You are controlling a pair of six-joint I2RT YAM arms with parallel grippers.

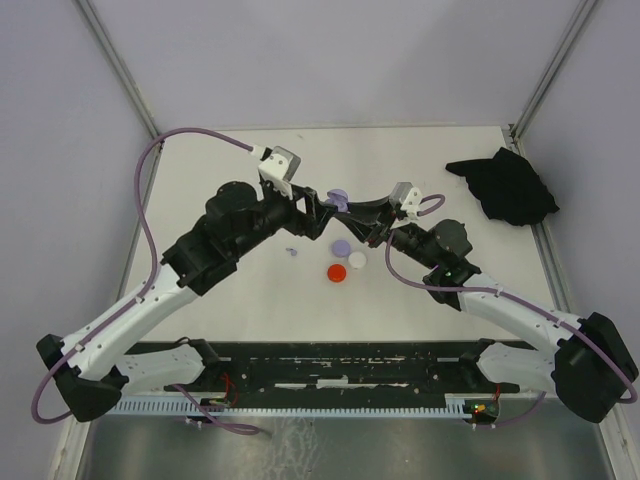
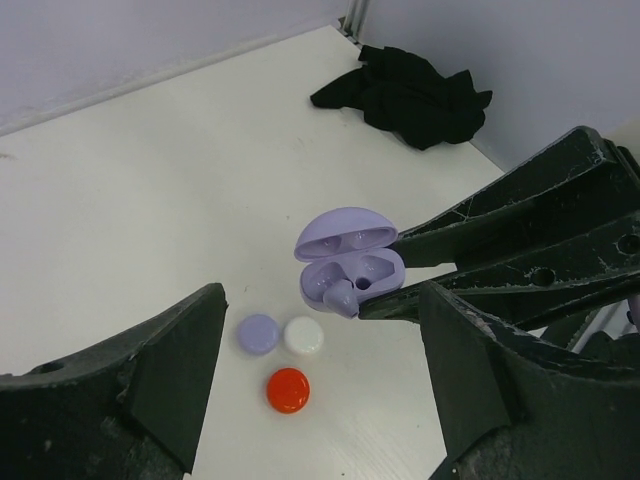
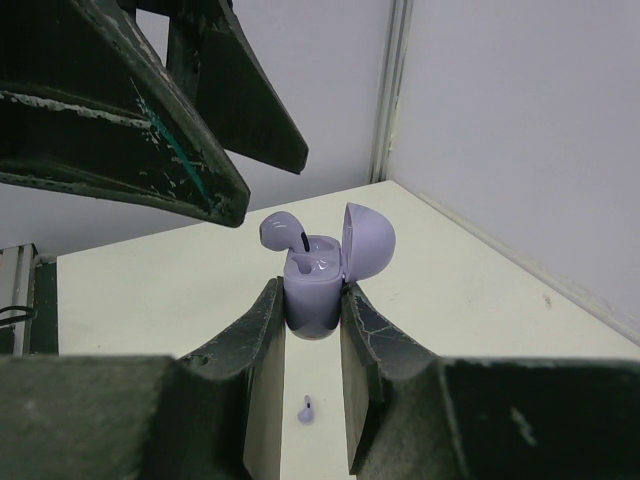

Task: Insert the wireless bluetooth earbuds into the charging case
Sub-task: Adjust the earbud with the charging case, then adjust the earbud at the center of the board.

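Note:
The lilac charging case (image 3: 315, 285) hangs above the table with its lid open, and my right gripper (image 3: 312, 300) is shut on its base. One lilac earbud (image 3: 280, 230) sits in a socket of the case, its head sticking out over the rim (image 2: 340, 297). The other socket shows empty. My left gripper (image 2: 320, 340) is open just by the case (image 2: 350, 265) and holds nothing; in the top view it (image 1: 328, 203) meets the right gripper (image 1: 352, 208) at the case (image 1: 338, 200). A second lilac earbud (image 1: 292, 251) lies loose on the table (image 3: 307, 408).
Three small round discs lie together below the case: lilac (image 2: 258, 333), white (image 2: 304, 336) and red (image 2: 288, 389). A crumpled black cloth (image 1: 505, 185) lies at the back right corner. Walls and corner posts close in the table on three sides.

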